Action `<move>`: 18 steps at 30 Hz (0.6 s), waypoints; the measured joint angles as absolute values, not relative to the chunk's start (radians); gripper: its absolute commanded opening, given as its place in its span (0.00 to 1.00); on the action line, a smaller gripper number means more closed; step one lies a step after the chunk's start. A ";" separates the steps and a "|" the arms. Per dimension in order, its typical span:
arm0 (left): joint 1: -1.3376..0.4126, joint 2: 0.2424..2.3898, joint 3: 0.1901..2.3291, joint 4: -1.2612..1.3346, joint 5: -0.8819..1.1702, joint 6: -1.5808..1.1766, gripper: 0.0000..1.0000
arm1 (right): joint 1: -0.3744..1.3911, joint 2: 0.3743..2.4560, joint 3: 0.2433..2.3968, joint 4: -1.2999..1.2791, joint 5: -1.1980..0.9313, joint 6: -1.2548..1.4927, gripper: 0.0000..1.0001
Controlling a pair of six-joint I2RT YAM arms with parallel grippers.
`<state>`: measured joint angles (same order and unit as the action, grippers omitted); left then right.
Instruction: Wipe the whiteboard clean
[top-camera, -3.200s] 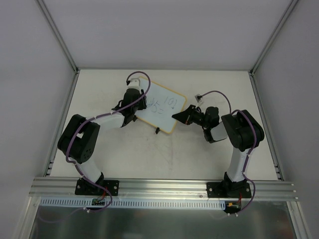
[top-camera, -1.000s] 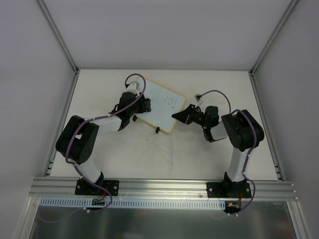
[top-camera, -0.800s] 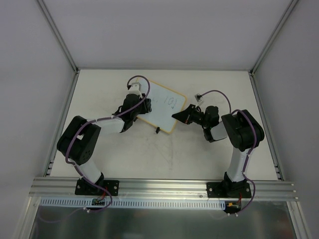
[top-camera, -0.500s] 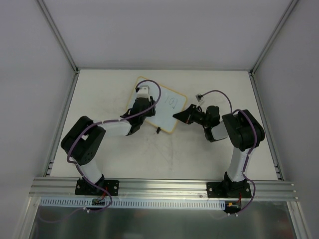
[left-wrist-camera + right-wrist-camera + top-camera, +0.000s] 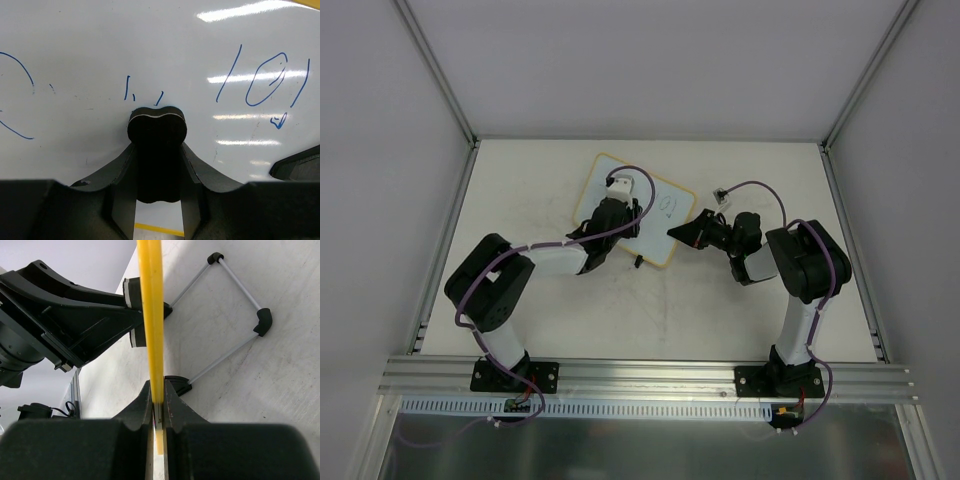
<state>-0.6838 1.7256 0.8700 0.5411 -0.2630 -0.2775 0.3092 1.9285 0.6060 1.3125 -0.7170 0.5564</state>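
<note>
The whiteboard (image 5: 601, 185) lies tilted near the middle of the table's (image 5: 720, 320) far edge. Its right rim is pinched between the closed fingers of the right gripper (image 5: 158, 407), which sits where it did 3 seconds ago. The left gripper (image 5: 157, 150), clamped on a black eraser (image 5: 156, 127) pressed to the board, has travelled from the board's left edge to its middle. The sums it crossed are mostly gone, leaving a few short strokes and a curve, and only the blue 101 (image 5: 262, 80) stands whole, just right of the eraser.
</note>
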 measured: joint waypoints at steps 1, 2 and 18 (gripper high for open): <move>-0.678 1.725 0.870 0.540 -0.256 -0.281 0.00 | 0.309 1.929 0.606 1.312 -0.717 0.557 0.00; -0.668 1.724 0.870 0.538 -0.237 -0.289 0.00 | 0.309 1.929 0.606 1.312 -0.716 0.557 0.00; -0.429 1.724 0.949 0.385 -0.012 -0.462 0.00 | 0.319 1.929 0.608 1.322 -0.704 0.566 0.00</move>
<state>-0.4286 1.7245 0.9485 0.3855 -0.0116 -0.4618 0.3195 1.9285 0.6079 1.3220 -0.7040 0.5655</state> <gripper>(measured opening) 0.319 0.059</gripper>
